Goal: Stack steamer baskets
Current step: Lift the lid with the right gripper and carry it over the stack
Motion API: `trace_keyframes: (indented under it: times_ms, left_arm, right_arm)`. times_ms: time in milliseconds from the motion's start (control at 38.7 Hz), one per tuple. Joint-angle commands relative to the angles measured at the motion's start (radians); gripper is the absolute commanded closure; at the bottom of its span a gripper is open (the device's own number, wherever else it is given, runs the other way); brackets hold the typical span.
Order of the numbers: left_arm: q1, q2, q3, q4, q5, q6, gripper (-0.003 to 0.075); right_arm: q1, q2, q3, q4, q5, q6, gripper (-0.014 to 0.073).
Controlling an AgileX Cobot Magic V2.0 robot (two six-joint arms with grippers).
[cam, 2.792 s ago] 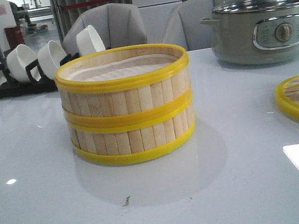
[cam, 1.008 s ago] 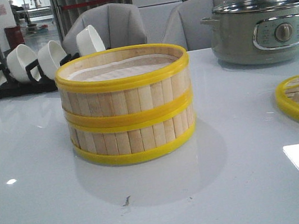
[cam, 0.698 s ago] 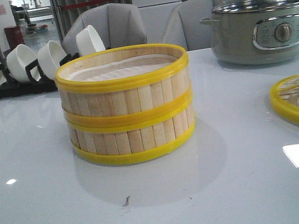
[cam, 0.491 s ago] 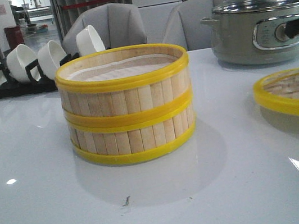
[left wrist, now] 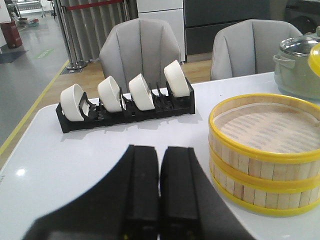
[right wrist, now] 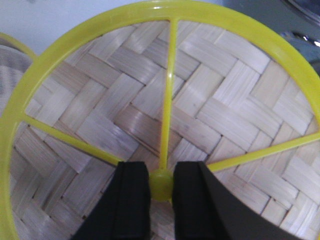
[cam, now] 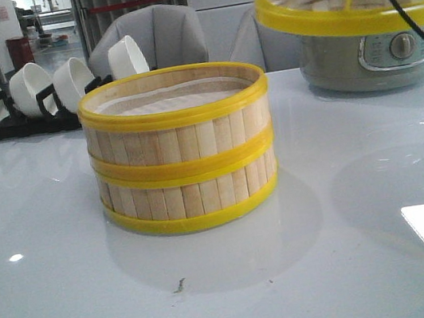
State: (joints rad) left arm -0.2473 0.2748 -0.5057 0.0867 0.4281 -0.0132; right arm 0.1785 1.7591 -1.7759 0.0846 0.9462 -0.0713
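Right wrist view: right claw [right wrist: 161, 187] pinches the woven lid's [right wrist: 100, 115] yellow hub; left claw [left wrist: 160, 185] closed, empty.

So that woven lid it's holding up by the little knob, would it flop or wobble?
The lid probably stays stiff: a yellow rim and spokes brace the weave. It looks light. Pinched only at the centre knob by the right fingers, it may tilt or swing.

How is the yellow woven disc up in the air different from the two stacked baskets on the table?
The lid hangs lifted, gripped at its hub by the right gripper; the steamer baskets sit stacked on the table. The lid is flat with woven bamboo and spokes; the baskets have upright slat walls and stand open-topped. Both have yellow rims.
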Motion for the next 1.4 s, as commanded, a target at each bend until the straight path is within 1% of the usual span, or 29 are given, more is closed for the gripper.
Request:
trace_keyframes:
  times_ms: [0, 259, 465, 750, 1370]
  left_arm:
    - [0.0, 0.012, -0.028, 0.001, -0.091, -0.009, 0.0636]
    - [0.0, 0.012, -0.028, 0.001, -0.091, -0.009, 0.0636]
    - [0.0, 0.012, -0.028, 0.001, -0.091, -0.009, 0.0636]
    - [0.0, 0.012, -0.028, 0.001, -0.091, -0.009, 0.0636]
    - [0.0, 0.012, -0.028, 0.001, -0.091, -0.009, 0.0636]
  right_arm:
    - [0.076, -0.046, -0.095, 0.0, -0.028, 0.0, 0.0539]
    - [0.253, 0.032, -0.176, 0.02, -0.034, 0.0, 0.0539]
    - [0.318, 0.126, -0.227, 0.049, -0.049, 0.0, 0.0539]
    - [0.341, 0.235, -0.344, 0.049, -0.034, 0.0, 0.0539]
    - [0.341, 0.269, -0.345, 0.049, -0.031, -0.001, 0.0539]
